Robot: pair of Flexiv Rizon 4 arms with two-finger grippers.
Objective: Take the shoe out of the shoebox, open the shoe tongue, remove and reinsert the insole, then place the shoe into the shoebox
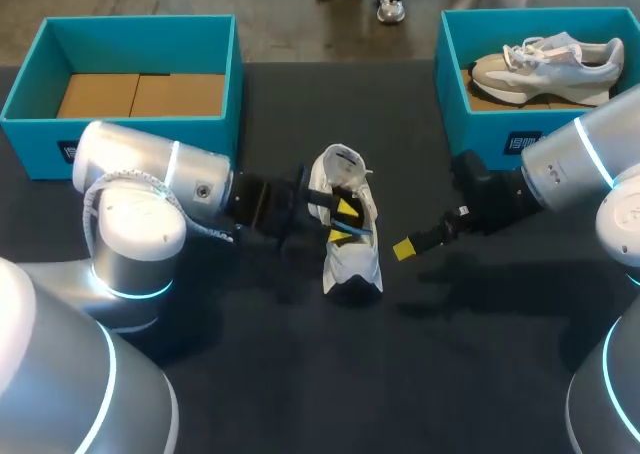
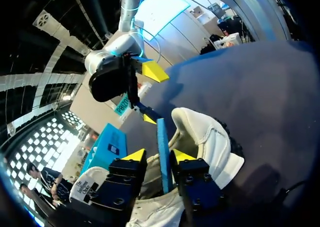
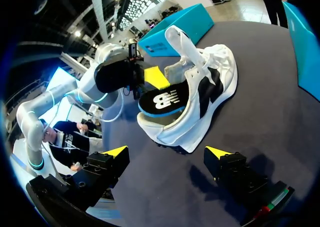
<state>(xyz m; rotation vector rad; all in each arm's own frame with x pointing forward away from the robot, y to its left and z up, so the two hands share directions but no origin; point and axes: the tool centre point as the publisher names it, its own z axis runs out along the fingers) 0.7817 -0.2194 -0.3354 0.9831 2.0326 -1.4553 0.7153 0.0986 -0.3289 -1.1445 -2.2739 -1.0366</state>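
A white shoe (image 1: 350, 224) stands upright in the middle of the dark table. Its dark insole with a blue rim (image 3: 162, 102) stands partly out of the shoe's opening. My left gripper (image 1: 344, 222) is at that opening. In the left wrist view its fingers (image 2: 134, 154) stand a little apart on either side of the insole's blue edge (image 2: 163, 137), with a gap showing, so it is open. My right gripper (image 1: 405, 247) hangs wide open just right of the shoe (image 3: 200, 87), holding nothing.
An open teal shoebox (image 1: 130, 21) with a cardboard floor stands at the back left. A second teal shoebox (image 1: 452, 84) at the back right holds another pale shoe (image 1: 548, 64). Bare table lies in front of the shoe.
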